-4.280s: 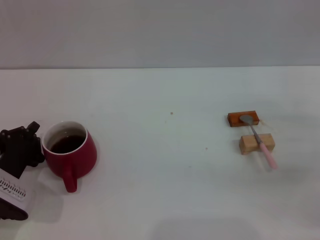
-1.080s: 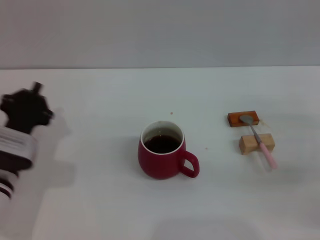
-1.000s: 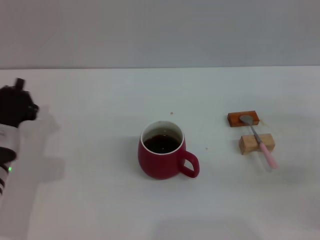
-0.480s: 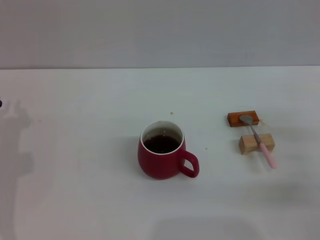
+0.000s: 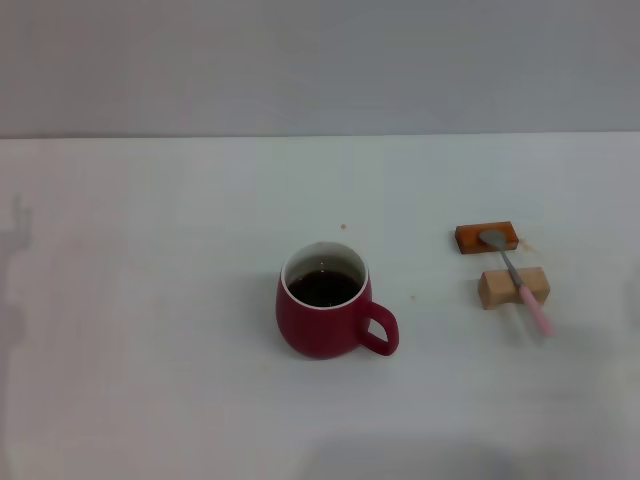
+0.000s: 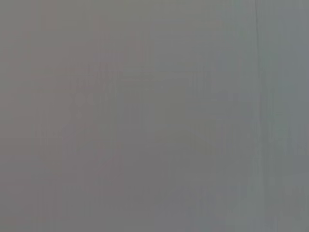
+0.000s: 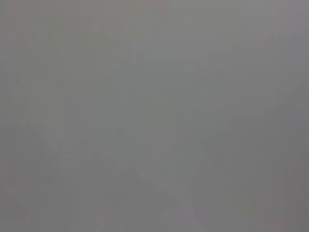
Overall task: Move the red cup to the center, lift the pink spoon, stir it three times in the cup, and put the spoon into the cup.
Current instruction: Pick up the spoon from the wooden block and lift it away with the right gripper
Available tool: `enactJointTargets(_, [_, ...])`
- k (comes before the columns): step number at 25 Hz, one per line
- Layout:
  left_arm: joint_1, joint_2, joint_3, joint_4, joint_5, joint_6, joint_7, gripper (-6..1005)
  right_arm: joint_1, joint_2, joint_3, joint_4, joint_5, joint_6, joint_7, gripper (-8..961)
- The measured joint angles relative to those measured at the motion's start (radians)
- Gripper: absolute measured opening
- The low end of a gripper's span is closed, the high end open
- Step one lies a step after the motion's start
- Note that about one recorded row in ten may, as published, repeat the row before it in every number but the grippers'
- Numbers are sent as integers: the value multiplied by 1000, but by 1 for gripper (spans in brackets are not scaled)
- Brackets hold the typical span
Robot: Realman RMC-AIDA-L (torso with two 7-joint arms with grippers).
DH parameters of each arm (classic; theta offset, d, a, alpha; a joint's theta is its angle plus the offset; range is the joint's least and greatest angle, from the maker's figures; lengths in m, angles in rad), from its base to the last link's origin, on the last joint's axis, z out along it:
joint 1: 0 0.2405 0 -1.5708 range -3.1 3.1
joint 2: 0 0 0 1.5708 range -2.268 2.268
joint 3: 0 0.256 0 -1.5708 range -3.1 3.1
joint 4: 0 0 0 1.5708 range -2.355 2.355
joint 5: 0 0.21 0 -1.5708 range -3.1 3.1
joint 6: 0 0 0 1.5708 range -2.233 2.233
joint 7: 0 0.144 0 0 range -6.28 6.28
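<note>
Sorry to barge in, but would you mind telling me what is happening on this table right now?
Nothing is being handled at this moment; neither gripper is in view. The red cup, holding dark liquid, stands near the middle of the table with its handle toward the robot's right. The pink spoon lies untouched on the right, its bowl on an orange-brown block and its neck across a pale wooden block. Lifting the spoon looks like the next step.

A bare test setup, like a lab or demonstration bench rather than a lived-in room: a plain white surface [image 5: 180, 400] runs to a straight far edge against a blank grey wall [image 5: 320, 60]. Two small wooden blocks [image 5: 513, 287] near the right edge prop a spoon [image 5: 515, 278], staged like a prepared trial.
</note>
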Motion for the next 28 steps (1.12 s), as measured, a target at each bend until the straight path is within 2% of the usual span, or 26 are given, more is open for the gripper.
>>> enactJointTargets(1, [-8,5,-1,9,1,2,1,568,-40,-1,-72,59,17,2,-65,657])
enactJointTargets(4, [-21,7,-1,26,2,3,1,686,-61,-1,-128,97,20,12,-102,657])
enactJointTargets(6, [-48,8,-6,63,2,7,1,764,-75,-3,-236,139,59,44,-114,657])
enactJointTargets(8, [-58,6,-14,76,2,8,1,789,-73,-3,-260,140,81,48,-115,657])
enactJointTargets(11, [-66,1,-21,81,2,9,1,826,-61,-4,-374,134,181,47,-118,657])
enactJointTargets(13, [-69,0,-19,83,2,10,1,851,-62,-4,-391,133,189,46,-118,656])
enactJointTargets(21, [-74,0,-22,87,1,14,10,851,-106,-2,-515,107,229,33,-118,656])
enactJointTargets(28, [-75,1,-22,87,1,23,10,850,-92,-2,-579,57,322,2,-119,656])
